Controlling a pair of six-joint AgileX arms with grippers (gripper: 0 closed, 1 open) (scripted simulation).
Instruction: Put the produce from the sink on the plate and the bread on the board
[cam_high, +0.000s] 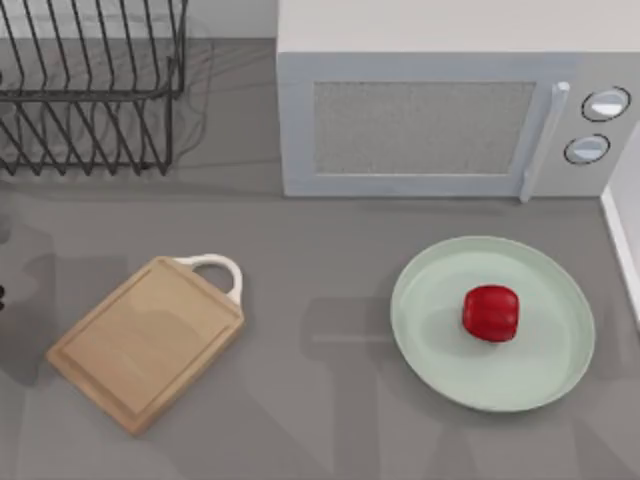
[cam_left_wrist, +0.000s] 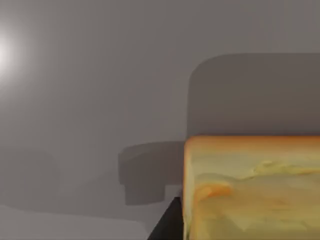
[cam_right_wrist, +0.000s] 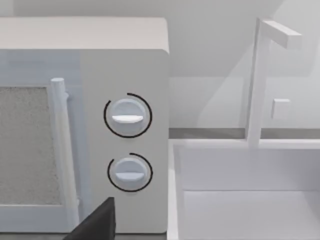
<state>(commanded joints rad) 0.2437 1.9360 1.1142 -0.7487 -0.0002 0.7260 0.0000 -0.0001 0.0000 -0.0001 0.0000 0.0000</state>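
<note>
On our table, a microwave (cam_high: 450, 110) and dish rack (cam_high: 90, 85) line the back. The mint plate (cam_high: 430, 320) at right holds the red produce (cam_high: 490, 313); the wooden board (cam_high: 145, 345) at left lies bare. The bread (cam_left_wrist: 250, 190) looms close beside our left wrist camera; whether either claw is clenched, we cannot tell.

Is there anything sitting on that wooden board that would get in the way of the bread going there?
Nothing visible does. The board lies bare at the table's left, and the bread sits close up in the left wrist view. The produce is already on the plate.
</note>
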